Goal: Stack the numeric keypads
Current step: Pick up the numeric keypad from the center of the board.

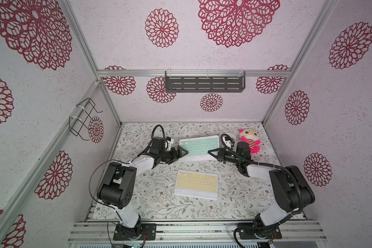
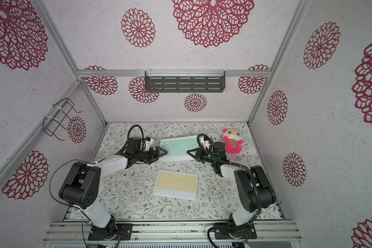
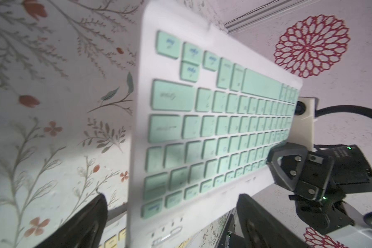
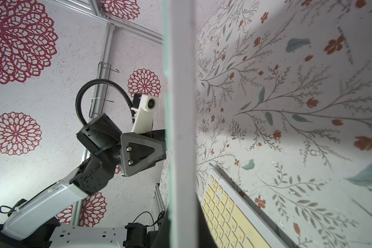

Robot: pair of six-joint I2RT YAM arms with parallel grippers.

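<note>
Grips mint keypad [image 1: 199, 147] with right tool [image 1: 210, 152], closed tight; straddles its opposite edge with left tool [image 1: 182, 154], wide open.

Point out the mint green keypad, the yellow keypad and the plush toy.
mint green keypad [image 1: 199, 147]: in a top view, on its middle rows of keys.
yellow keypad [image 1: 196, 184]: in a top view, on its middle rows of keys.
plush toy [image 1: 250, 144]: in a top view, on its striped belly.
</note>
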